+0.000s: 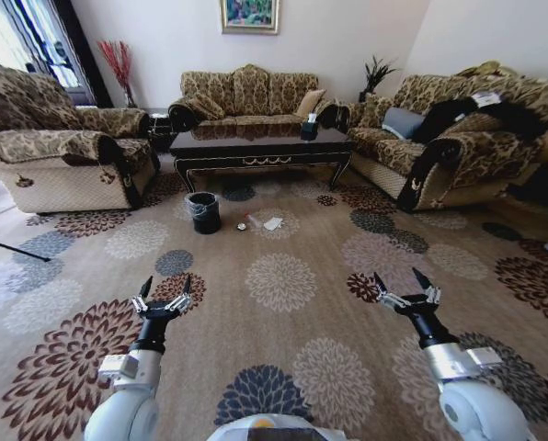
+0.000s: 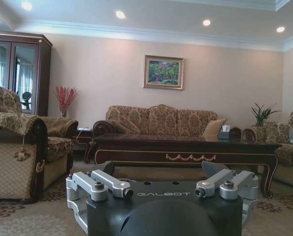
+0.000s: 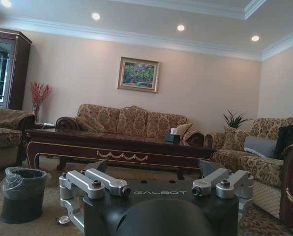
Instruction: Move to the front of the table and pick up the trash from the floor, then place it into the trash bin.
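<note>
Both arms low and fwd over floor (image 1: 283,276), left gripper (image 1: 163,287) and right gripper (image 1: 404,280) spread wide, holding nothing, still well short of table (image 1: 260,147). Trash far ahead, just right of bin (image 1: 203,212) and near table front: bottle (image 1: 254,221), paper (image 1: 273,223), small can (image 1: 242,227), all close together. Risks, prob.: clipping bin or table leg w/ base on approach, nudging light bottle or can away, or pinching two pieces at once since so tightly grouped.
</note>
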Robot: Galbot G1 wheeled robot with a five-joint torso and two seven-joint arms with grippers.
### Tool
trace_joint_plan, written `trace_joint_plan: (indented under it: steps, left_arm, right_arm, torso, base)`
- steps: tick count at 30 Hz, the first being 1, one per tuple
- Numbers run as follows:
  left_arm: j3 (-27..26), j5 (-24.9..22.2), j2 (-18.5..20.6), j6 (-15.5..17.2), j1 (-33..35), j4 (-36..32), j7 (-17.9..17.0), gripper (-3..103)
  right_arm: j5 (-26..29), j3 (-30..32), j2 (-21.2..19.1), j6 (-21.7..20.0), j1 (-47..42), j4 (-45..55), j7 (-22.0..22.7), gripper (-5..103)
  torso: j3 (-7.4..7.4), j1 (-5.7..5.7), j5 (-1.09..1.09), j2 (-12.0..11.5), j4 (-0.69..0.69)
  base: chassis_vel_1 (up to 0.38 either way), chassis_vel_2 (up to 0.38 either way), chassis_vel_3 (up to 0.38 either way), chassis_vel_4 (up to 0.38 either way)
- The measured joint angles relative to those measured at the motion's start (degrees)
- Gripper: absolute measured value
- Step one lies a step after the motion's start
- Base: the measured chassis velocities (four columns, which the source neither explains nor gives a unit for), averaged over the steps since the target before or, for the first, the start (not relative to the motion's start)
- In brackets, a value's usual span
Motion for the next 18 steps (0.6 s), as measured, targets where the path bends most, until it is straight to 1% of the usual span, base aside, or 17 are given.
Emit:
trace_joint_plan:
  steps: [3,13,15,18]
  left_arm:
    - [-0.01,0.0,-0.14,-0.03,0.22,0.0,0.0,100]
    - [0.23,0.45,-0.6,-0.18,0.45,0.33,0.02,100]
    - [0.25,0.44,-0.61,-0.18,0.43,0.37,0.02,100]
    - [0.35,0.27,-0.65,-0.37,0.41,0.61,0.02,100]
  right_arm:
    - [-0.05,-0.06,0.02,0.02,0.11,-0.03,-0.01,100]
    - [-0.02,0.03,-0.19,0.16,0.36,-0.18,-0.02,100]
    - [-0.02,0.04,-0.2,0.18,0.36,-0.19,-0.02,100]
    - [-0.02,0.06,-0.21,0.27,0.37,-0.22,-0.02,100]
  torso:
    - [-0.41,-0.08,0.0,-0.49,0.0]
    - [-2.31,-0.83,0.0,-3.14,0.0]
    - [-2.41,-0.86,0.0,-3.27,0.0]
    - [-3.21,-1.02,0.0,-4.22,0.0]
  base:
    - [0.0,0.0,0.0,0.0]
    - [0.0,0.0,0.0,0.0]
    - [0.0,0.0,0.0,0.0]
    - [0.0,0.0,0.0,0.0]
